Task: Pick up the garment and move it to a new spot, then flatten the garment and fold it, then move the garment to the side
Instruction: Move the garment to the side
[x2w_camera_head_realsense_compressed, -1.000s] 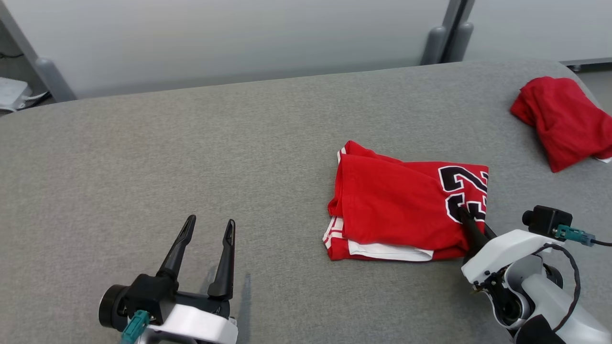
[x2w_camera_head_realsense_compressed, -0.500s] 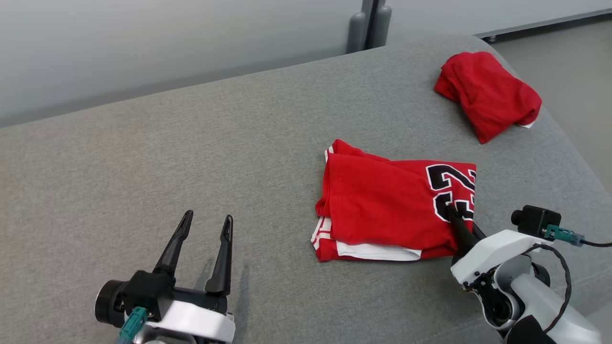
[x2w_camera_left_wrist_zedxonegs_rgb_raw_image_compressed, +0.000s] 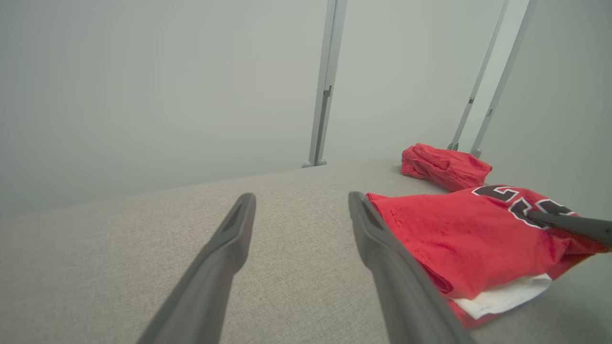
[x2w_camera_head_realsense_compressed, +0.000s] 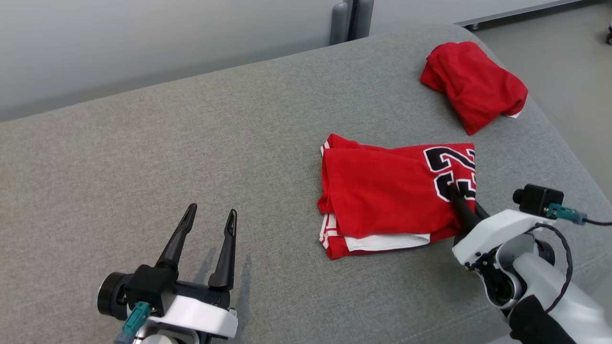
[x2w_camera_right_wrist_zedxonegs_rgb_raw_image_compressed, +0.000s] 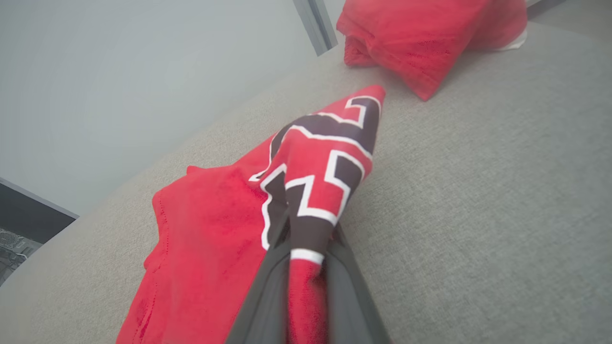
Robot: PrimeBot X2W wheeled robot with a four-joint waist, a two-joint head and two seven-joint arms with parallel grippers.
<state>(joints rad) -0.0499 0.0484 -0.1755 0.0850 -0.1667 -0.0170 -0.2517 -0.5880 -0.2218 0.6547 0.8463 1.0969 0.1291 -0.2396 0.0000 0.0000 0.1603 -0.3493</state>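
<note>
The garment is a folded red jersey with a black number, lying on the grey padded table right of centre. My right gripper is shut on its right edge at the number, with the pinched cloth raised a little. In the right wrist view the numbered cloth is clamped between the two fingers of that gripper. My left gripper hovers open over bare table to the garment's left, holding nothing. The left wrist view has its gripper open, the garment to the right and a right finger on it.
A second red cloth bundle lies crumpled at the table's far right corner, also seen as a red bundle and a red heap. The table's right edge drops to the floor. A pale wall runs behind.
The head camera has swung to the right, shifting the whole picture. My right gripper keeps its hold on the garment's edge. The left gripper stays open but has moved to the right.
</note>
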